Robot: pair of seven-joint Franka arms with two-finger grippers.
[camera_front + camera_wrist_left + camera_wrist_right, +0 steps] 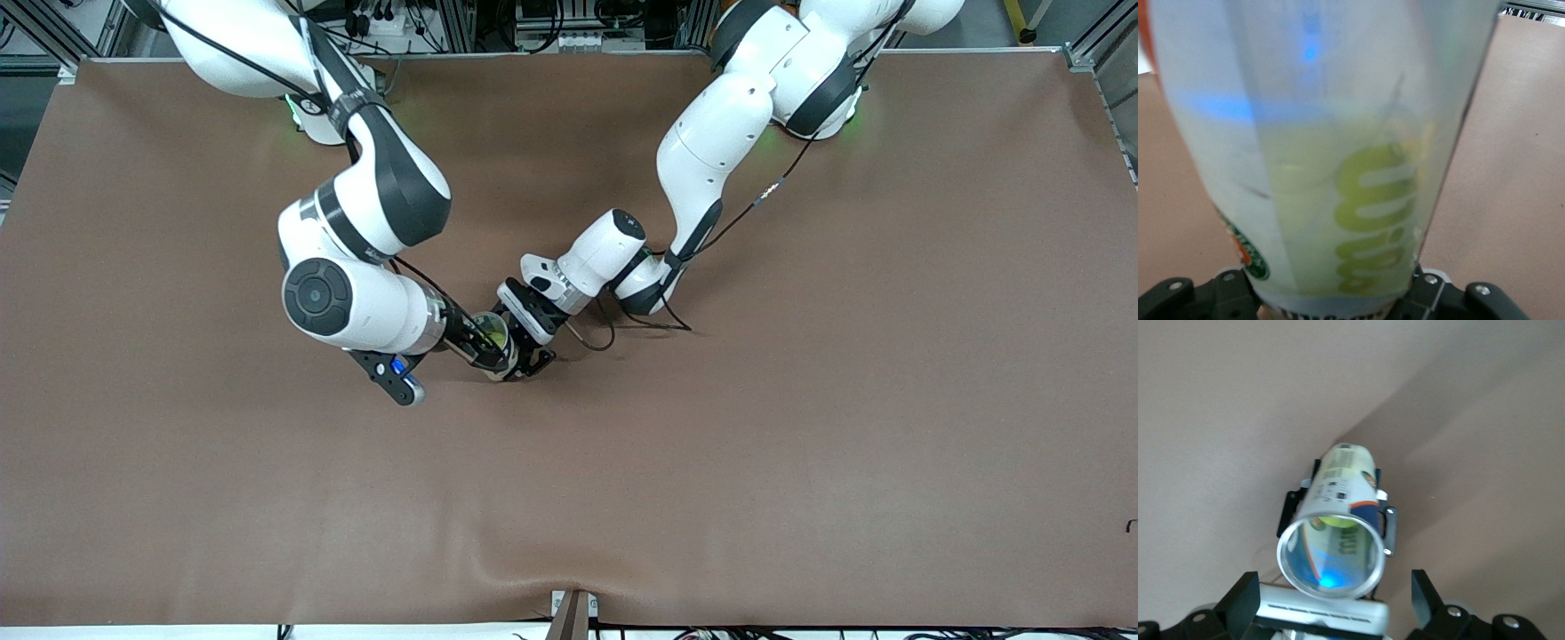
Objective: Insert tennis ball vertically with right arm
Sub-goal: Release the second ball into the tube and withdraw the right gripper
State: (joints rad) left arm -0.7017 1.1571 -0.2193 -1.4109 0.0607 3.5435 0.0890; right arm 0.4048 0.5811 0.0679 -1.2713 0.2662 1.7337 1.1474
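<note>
Tennis ball [1330, 520] low inside clear can [1341, 487], mid-table. Can upright, pinched near its base by left gripper [517, 366]. Right gripper [480, 345] over the open mouth, fingers spread, holding nothing. Best raised straight up, keeping well clear of the rim.

A brown covering is stretched over the table [800, 444], and a shallow wrinkle is seen in it at the edge nearest the front camera. Metal framing and cables [551, 27] are ranged along the edge by the bases.
</note>
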